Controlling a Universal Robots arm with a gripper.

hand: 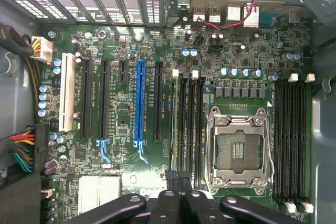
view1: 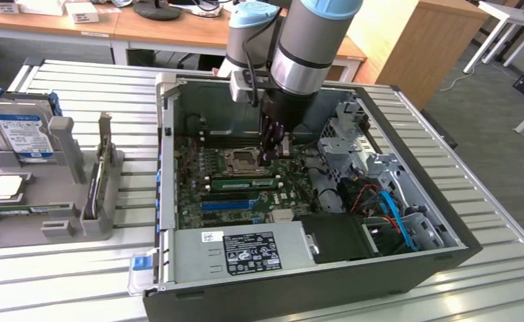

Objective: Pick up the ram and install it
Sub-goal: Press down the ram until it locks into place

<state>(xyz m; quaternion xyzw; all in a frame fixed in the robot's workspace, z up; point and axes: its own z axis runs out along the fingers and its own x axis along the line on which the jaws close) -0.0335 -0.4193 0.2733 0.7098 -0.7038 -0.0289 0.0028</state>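
The ram (view1: 240,182) is a thin green stick standing on edge in a memory slot beside the CPU socket (view1: 243,159) inside the open computer case (view1: 271,295). In the wrist view the ram (hand: 177,124) shows edge-on among the dark slots next to the CPU socket (hand: 239,150). My gripper (view1: 272,159) hangs inside the case, just above the board. In the wrist view the gripper (hand: 181,182) has its black fingers (hand: 169,179) drawn together over one end of the ram. I cannot tell if they touch it.
A long blue expansion slot (hand: 139,103) runs parallel to the ram. The power supply (view1: 243,248) and drive cage with blue and orange cables (view1: 392,208) crowd the case's near side. At the exterior view's left, a grey holder (view1: 29,201) carries a hard drive (view1: 22,134) and an upright bracketed card (view1: 100,168).
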